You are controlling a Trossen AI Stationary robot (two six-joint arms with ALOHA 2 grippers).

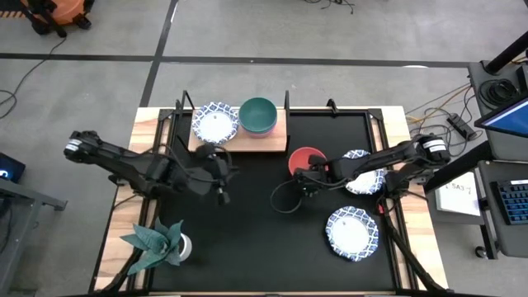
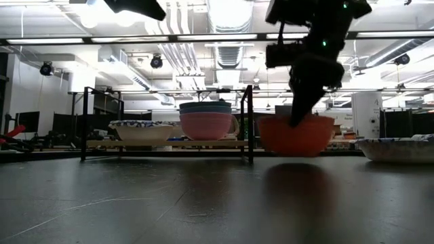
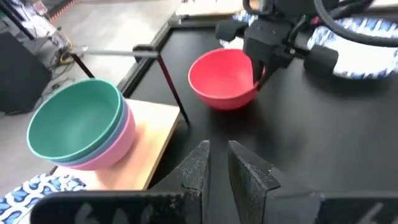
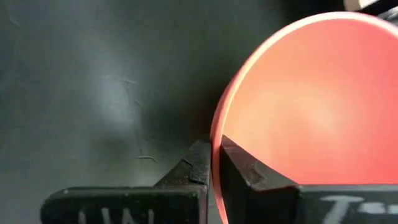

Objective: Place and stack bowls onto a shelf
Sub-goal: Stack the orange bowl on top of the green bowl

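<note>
Right gripper (image 4: 211,163) pinches the red bowl's (image 4: 311,99) rim, we judge, to lift it toward the shelf (image 1: 272,136) just beyond.

From above I see my right gripper (image 1: 307,175) at the red bowl's (image 1: 304,159) rim, beside the shelf (image 1: 276,136). The shelf carries a patterned bowl (image 1: 215,123) and a green-topped stack (image 1: 258,116) near the bench's far edge.
</note>
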